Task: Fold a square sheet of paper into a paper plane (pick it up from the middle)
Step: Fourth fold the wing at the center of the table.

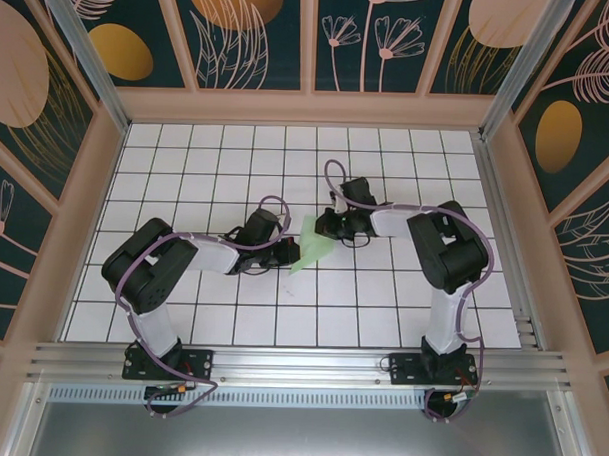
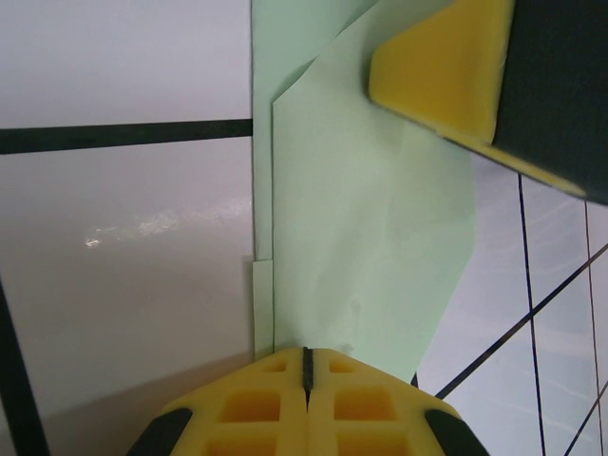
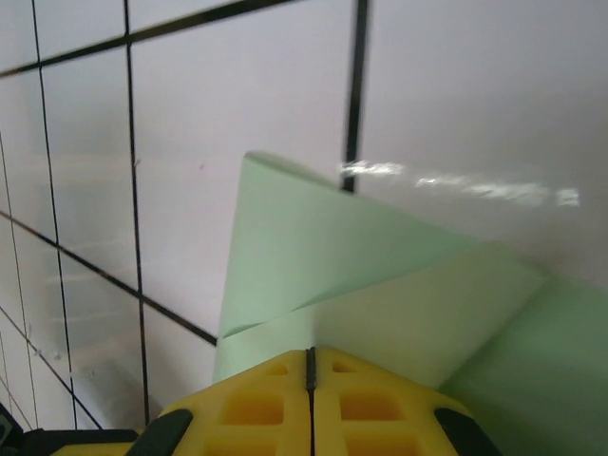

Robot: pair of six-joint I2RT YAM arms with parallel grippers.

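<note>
Both pairs of yellow pads meet along a thin dark seam with green paper running right up to them, and the left arm appears to be keeping the paper in place while the right slides over it. The left gripper [image 2: 306, 369] is closed at the bottom centre of its wrist view on one edge of the square sheet of paper [image 2: 370, 218], and the right gripper [image 3: 311, 369] is likewise closed low in its own view, pressing along the folded paper. Outward from the pads, the paper shows overlapping layers and slanting creases, so some early folds look made, though it is no slim pointed dart yet. From above it sits mid-frame between the two grippers, over the white grid table [image 1: 382, 291]. By my judgement, the narrowing folds and wings are left to do.
</note>
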